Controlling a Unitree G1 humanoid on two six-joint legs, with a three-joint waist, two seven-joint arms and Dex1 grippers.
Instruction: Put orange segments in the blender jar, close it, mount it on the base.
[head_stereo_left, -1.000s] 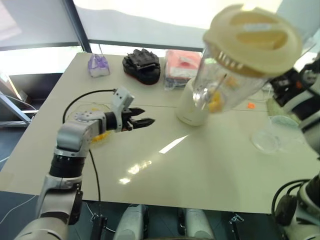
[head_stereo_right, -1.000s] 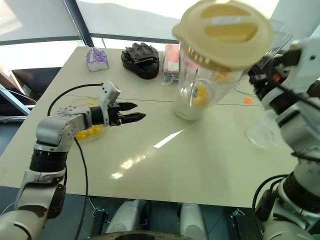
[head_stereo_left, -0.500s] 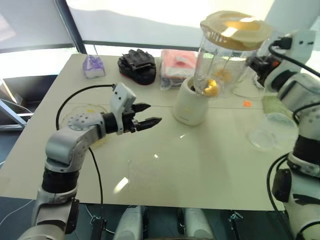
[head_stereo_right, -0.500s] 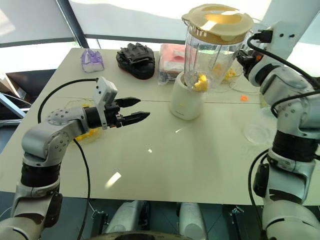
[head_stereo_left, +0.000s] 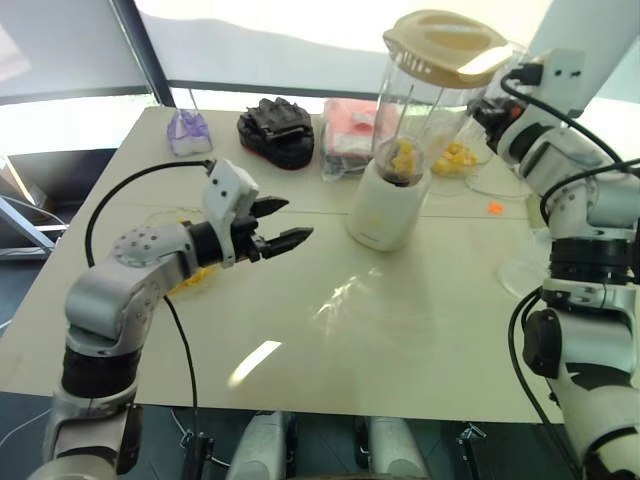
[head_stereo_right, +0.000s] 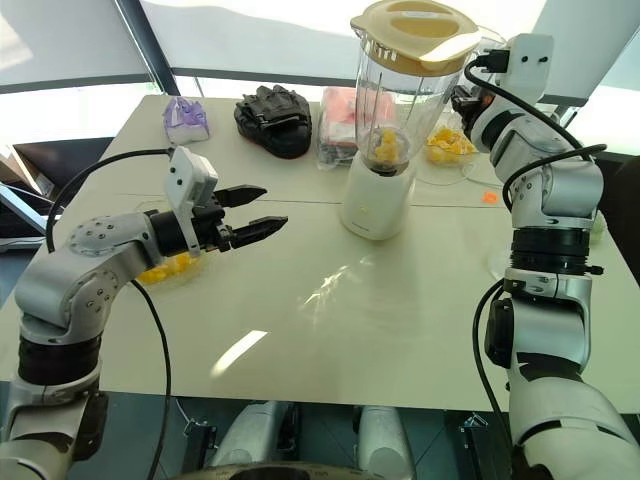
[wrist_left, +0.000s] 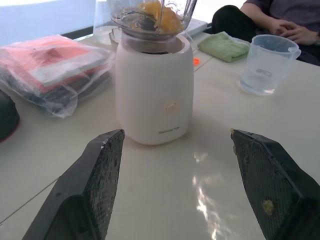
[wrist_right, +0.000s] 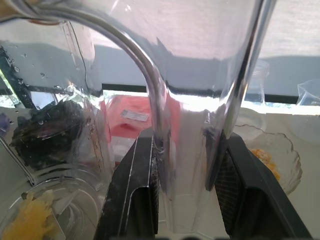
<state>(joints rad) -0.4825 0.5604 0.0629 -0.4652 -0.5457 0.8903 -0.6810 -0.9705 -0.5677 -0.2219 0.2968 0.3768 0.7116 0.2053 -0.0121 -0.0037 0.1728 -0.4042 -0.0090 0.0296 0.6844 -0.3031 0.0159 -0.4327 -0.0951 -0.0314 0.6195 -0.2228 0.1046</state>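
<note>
While the right pincer (head_stereo_right: 462, 101) is clenching the handle (wrist_right: 185, 125) of the lidded blender jar (head_stereo_right: 402, 92), which is sitting atop the base (head_stereo_right: 375, 203), perhaps not fully seated, it should be pressing straight down and twisting gently; the left pincer (head_stereo_right: 268, 206), released, is hovering left of the base.

You worked at a pale cream table (head_stereo_left: 420, 340) pushed up against a wide window (head_stereo_left: 280, 40), where daylight came through translucent blinds. Bright glare (head_stereo_left: 255, 360) lay in patches across the middle of the tabletop. A dark frame post (head_stereo_left: 135, 45) rose behind the far left corner, and dark floor (head_stereo_left: 12, 300) showed past the left edge.
</note>
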